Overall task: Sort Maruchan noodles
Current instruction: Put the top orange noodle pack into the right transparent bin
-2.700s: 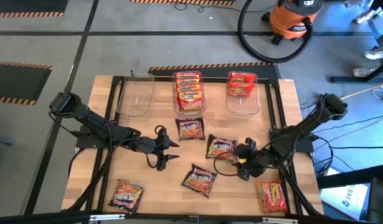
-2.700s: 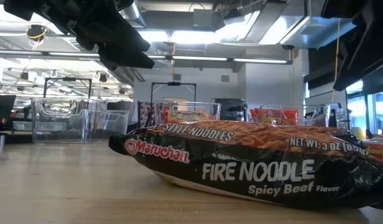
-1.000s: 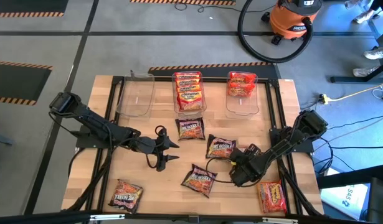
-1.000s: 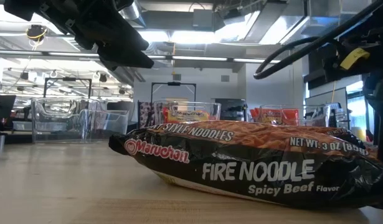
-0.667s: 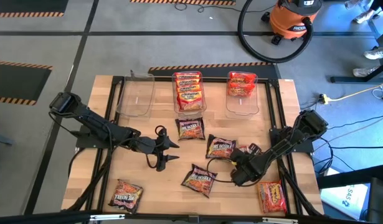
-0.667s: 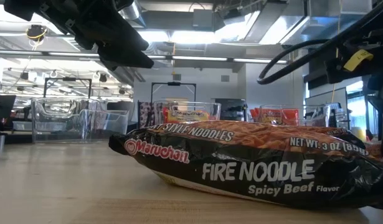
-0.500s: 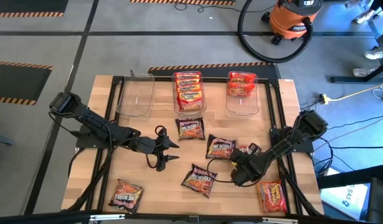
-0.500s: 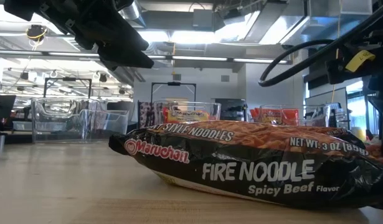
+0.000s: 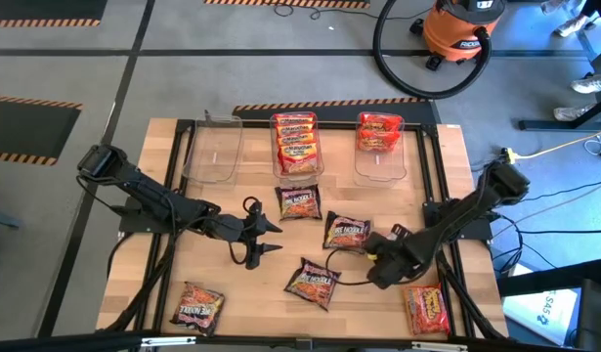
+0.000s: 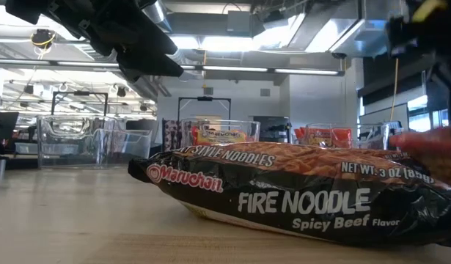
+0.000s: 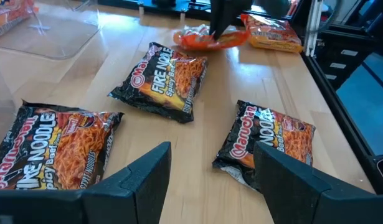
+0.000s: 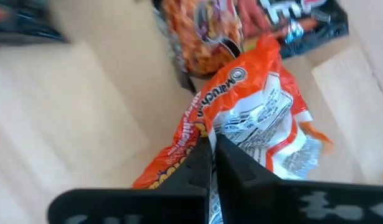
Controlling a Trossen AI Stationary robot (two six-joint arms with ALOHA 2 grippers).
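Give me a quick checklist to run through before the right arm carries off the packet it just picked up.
1. Grip: right gripper pinched shut on the orange packet: ok.
2. Packet clear of the table: cannot tell; it hangs close by a dark packet.
3. Hold depth: fingers catch only the packet's edge, most of it hanging free: not ok, it may slip.
4. Destination: right tub already holds orange-yellow packets, with space toward the table's middle: ok.
5. Left gripper open, hovering left of centre, off the route to the tubs: ok.
6. Other loose packets, like the front-left one, lie away from the route: ok.
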